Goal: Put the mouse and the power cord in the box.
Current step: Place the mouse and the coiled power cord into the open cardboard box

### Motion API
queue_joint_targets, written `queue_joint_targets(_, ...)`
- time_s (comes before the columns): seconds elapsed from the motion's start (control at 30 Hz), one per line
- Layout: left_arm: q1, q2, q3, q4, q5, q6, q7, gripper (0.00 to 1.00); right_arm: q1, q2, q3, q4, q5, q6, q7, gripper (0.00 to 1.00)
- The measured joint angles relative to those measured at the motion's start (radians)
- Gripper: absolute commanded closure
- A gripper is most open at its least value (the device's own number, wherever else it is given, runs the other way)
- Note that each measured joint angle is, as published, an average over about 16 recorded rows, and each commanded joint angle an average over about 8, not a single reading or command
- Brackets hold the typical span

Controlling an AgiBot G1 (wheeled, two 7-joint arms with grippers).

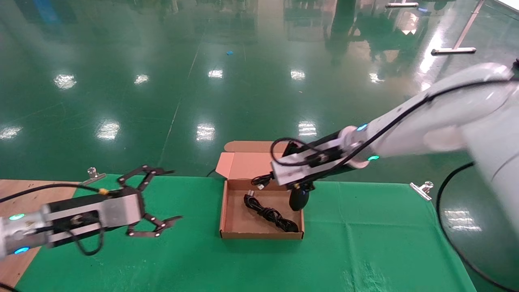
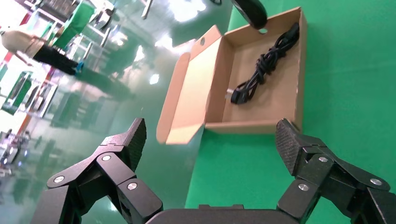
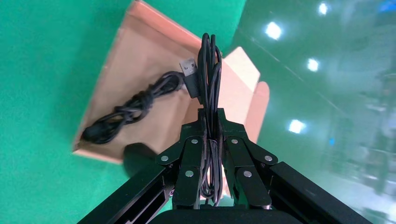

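The box [image 1: 222,211] lies open on the green cloth with its lid folded back. Inside it rests the coiled power cord [image 1: 269,213], also in the left wrist view [image 2: 266,63] and the right wrist view [image 3: 130,109]. My right gripper [image 1: 272,177] hovers over the box's far right part, shut on the mouse's bundled thin cable [image 3: 210,65], whose USB plug [image 3: 189,70] sticks out past the fingers. The mouse [image 1: 299,198] hangs under the gripper at the box's right wall. My left gripper [image 1: 175,195] is open and empty, left of the box [image 2: 299,70].
The box lid [image 1: 247,162] stands up behind the box at the table's far edge. Metal clips [image 1: 421,190] [image 1: 92,174] hold the green cloth [image 1: 365,227] at the far edge. Bare wooden tabletop [image 1: 16,194] shows at the left.
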Motion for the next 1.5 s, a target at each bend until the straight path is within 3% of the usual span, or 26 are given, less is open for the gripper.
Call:
queue_joint_targets(0.37,0.03,-0.006,-0.045,0.197,-0.075,0.125,0.086,0.0,-0.159,-0.002,-0.192,0.188,0.071,0.25,0.112,0.97)
queue_joint_targets(0.63,0.029,0.011,-0.058,0.29,-0.094,0.182,0.127,0.0,-0.208,-0.001,-0.304,0.23,0.124,0.32,0.177,0.02)
queue_joint_targets(1.23,0.025,0.017,-0.06,0.303,-0.094,0.193,0.132,0.0,-0.216,0.004,-0.323,0.237,0.14,0.329,0.192,0.0)
queue_joint_targets(1.5,0.038,0.008,-0.088,0.254,-0.085,0.201,0.072,0.0,-0.228,0.026,-0.3,0.257,0.16,0.307,0.209,0.0)
